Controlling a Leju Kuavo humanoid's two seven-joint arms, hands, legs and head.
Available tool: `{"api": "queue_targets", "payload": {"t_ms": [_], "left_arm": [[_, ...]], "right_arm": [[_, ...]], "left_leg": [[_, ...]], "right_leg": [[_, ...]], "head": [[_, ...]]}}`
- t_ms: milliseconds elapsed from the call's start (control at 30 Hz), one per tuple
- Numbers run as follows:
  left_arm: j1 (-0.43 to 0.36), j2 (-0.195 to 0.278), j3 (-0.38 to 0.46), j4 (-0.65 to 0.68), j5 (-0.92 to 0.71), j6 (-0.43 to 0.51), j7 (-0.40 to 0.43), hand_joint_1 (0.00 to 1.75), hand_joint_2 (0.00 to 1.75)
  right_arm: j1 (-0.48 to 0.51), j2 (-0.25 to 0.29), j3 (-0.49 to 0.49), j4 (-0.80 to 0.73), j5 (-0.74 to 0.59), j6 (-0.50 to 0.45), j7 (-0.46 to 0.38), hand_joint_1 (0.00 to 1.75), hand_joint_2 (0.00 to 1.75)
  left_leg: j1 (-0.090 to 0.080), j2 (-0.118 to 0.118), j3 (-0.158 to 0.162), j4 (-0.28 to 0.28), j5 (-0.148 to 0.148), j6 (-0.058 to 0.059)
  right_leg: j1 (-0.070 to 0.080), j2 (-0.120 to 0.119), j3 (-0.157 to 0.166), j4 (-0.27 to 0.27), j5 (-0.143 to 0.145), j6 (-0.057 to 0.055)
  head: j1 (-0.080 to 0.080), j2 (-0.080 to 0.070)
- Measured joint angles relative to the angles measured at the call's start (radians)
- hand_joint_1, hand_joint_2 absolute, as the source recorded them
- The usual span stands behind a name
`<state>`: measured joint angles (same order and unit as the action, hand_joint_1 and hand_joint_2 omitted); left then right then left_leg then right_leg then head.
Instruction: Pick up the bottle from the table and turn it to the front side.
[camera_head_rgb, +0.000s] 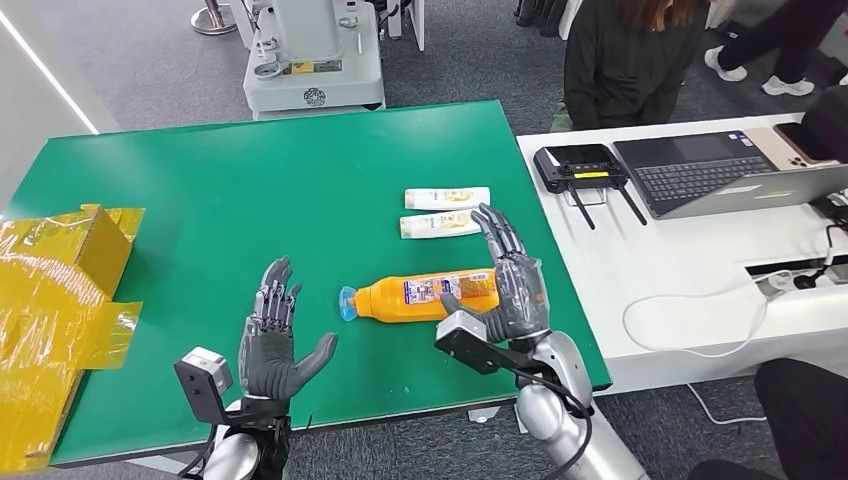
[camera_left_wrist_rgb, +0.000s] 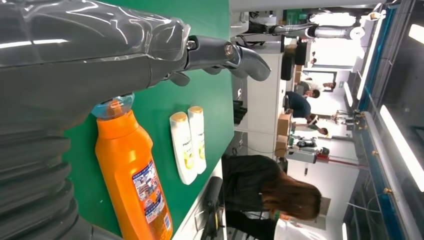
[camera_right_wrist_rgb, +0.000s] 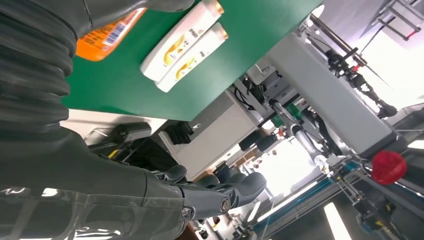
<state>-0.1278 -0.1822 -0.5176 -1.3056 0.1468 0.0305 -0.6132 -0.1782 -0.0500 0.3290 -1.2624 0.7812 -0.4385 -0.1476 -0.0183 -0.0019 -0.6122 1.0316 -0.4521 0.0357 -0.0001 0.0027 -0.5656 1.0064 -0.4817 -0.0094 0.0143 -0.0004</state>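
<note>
An orange bottle (camera_head_rgb: 420, 297) with a blue cap lies on its side on the green table (camera_head_rgb: 250, 180), cap pointing left and a printed label facing up. My right hand (camera_head_rgb: 510, 280) is at the bottle's base end, fingers stretched out and away from me, thumb by the bottle's side; it grips nothing. My left hand (camera_head_rgb: 272, 340) stands open a little left of the cap, palm turned toward the bottle and apart from it. The left wrist view shows the bottle (camera_left_wrist_rgb: 135, 180) beyond my left hand (camera_left_wrist_rgb: 100, 55). The right wrist view shows a strip of the bottle (camera_right_wrist_rgb: 107, 35) beside my right hand (camera_right_wrist_rgb: 100, 195).
Two white shampoo bottles (camera_head_rgb: 445, 210) lie side by side just behind the orange one. A yellow cardboard box (camera_head_rgb: 60, 290) sits at the table's left edge. A white table (camera_head_rgb: 660, 250) to the right holds a laptop (camera_head_rgb: 720, 170) and a controller (camera_head_rgb: 580, 165); a person (camera_head_rgb: 630, 60) sits behind.
</note>
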Motion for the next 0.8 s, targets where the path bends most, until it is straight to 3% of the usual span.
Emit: {"api": "queue_targets", "payload": {"t_ms": [233,633,800], "left_arm": [[0.000,0.004,0.000,0.007,0.028,-0.013,0.016,0.00,1.75],[-0.024,0.010,0.000,0.043,0.084,-0.055,0.046,0.00,1.75],[-0.019,0.016,0.000,0.051,0.133,-0.091,0.056,0.00,1.75]], "right_arm": [[-0.102,0.001,0.077,0.110,0.095,0.096,0.108,0.00,1.75],[-0.199,0.001,0.151,0.235,0.204,0.183,0.214,0.00,1.75],[-0.209,0.001,0.160,0.271,0.226,0.155,0.211,0.00,1.75]], "left_leg": [[0.000,0.000,0.000,0.000,0.000,0.000],[0.000,-0.001,0.000,0.000,0.000,0.000],[0.000,-0.001,0.000,0.000,0.000,-0.001]], "right_leg": [[0.000,0.000,0.000,0.000,0.000,0.000],[0.000,0.000,0.000,0.000,0.000,0.000],[0.000,-0.001,0.000,0.000,0.000,0.000]], "head": [[0.000,0.000],[0.000,0.000],[0.000,0.000]]}}
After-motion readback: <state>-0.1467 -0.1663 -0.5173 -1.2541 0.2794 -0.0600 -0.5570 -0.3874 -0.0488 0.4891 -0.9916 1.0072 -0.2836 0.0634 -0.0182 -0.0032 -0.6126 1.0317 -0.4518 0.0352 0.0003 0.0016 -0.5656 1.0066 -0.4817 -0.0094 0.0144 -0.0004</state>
